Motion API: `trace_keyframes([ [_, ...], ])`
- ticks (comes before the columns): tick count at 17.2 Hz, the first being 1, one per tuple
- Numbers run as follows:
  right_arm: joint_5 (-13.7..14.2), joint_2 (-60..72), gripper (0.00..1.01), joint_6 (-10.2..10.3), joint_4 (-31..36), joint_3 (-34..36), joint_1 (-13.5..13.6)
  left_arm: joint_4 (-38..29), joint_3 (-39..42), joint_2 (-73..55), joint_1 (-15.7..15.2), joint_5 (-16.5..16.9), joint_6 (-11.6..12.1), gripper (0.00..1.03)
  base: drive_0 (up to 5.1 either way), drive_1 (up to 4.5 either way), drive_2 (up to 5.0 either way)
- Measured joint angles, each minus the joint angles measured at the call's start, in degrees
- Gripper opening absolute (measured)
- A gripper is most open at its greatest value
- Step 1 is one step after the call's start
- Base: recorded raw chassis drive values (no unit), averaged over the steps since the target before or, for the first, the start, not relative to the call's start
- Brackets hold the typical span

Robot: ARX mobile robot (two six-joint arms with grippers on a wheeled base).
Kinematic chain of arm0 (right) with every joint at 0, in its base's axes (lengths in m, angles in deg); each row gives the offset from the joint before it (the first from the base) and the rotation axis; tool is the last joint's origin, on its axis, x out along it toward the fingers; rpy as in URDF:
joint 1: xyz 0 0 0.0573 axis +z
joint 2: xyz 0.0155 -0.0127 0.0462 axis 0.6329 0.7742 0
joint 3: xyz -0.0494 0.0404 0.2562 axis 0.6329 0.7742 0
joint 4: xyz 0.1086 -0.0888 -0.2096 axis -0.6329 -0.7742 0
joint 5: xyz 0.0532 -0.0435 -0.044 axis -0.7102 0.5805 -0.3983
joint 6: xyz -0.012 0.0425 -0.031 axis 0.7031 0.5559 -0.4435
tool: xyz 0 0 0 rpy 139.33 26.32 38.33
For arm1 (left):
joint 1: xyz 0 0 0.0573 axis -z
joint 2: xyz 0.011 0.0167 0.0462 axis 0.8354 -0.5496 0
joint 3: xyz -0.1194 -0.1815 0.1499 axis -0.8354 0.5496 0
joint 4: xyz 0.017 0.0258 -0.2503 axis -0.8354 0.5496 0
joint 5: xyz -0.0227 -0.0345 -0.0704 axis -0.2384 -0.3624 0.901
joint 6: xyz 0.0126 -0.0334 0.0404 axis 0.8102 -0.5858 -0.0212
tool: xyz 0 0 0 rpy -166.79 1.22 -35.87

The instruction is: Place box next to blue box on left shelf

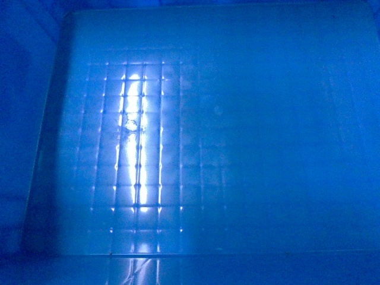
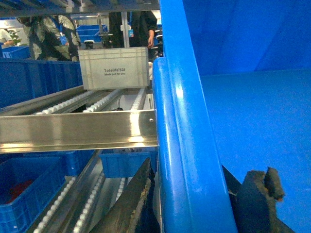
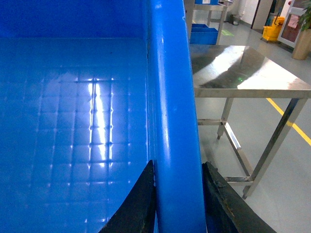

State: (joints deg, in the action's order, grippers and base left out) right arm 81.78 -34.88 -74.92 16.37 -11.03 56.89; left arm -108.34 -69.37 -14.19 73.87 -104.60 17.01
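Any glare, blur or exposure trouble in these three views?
Head: filled by the box floor, hazy blue, with a bright glare streak left of centre. Left wrist: sharp on the box rim; the shelf rail shines. Right wrist: clear, glare on the floor grid and the steel table.

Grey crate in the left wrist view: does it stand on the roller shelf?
Yes, the grey crate rests on the white rollers of the roller shelf.
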Motion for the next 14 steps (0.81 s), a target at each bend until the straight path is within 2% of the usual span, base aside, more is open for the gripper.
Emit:
trace_keyframes([
  [14, 0.00, -0.02, 0.21, -0.02, 0.00, 0.00, 0.00, 0.07, 0.00, 0.00, 0.00, 0.00, 0.02, 0.31, -4.9, 2.53, 2.5],
])
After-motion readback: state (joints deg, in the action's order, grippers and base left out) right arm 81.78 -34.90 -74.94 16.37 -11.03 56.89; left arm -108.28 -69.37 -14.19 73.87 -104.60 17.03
